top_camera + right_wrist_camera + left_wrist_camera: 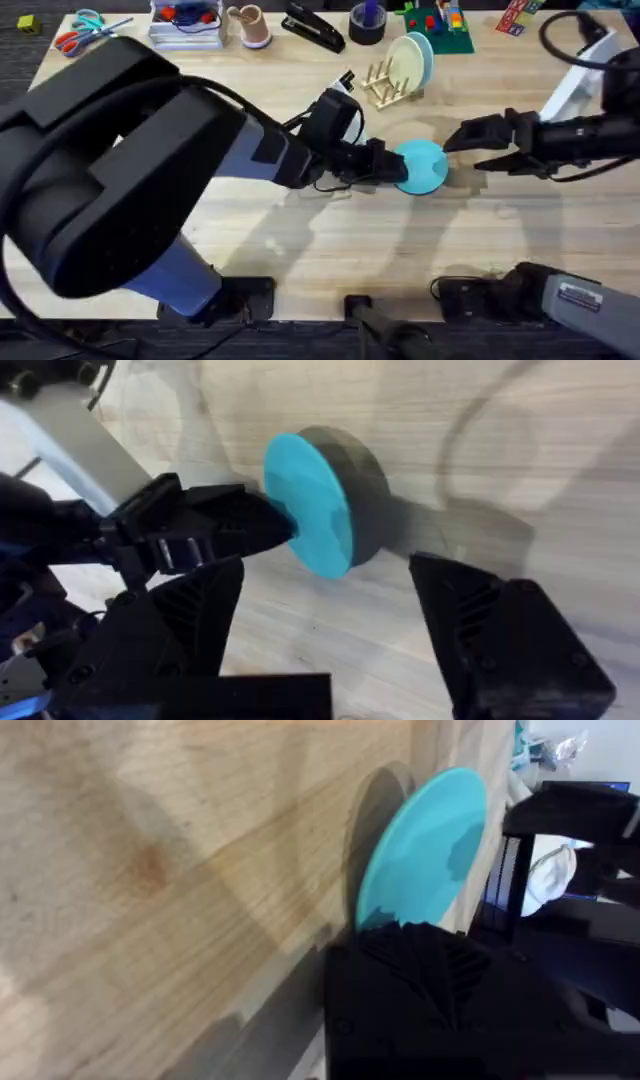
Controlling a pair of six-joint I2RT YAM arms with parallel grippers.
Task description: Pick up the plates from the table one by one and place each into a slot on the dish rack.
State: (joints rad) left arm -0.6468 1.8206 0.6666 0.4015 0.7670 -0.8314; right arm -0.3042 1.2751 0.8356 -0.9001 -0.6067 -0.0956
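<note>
The pale wood worktop [300, 240] stretches wide under both arms, its grain and seams plain to see. The left arm looms big and dark from the lower left, sweeping across towards the middle, and at its end the left gripper [392, 170] has its fingers closed on the edge of the turquoise plate [422, 165]. In the left wrist view the turquoise plate [425, 845] stands tilted on its edge, lifted off flat, throwing a dark round shadow on the wood behind it, with the black fingers [420, 955] clamped at its lower rim.

Coming in from the right side, the right gripper [470, 145] hangs just beside the plate, fingers spread wide and empty. The right wrist view confirms it: its own two fingers [500, 630] stand far apart, and beyond them the turquoise plate [310, 500] is pinched at its rim by the other arm's gripper.

Further back, near the far side of the worktop, the small wooden dish rack [385, 85] stands with its thin upright pegs. The cream-yellow plate [405, 58] sits upright in it, with a paler light-blue plate [425, 55] just behind, leaning close against it. The turquoise plate is well apart from the rack, nearer the middle of the worktop.
</note>
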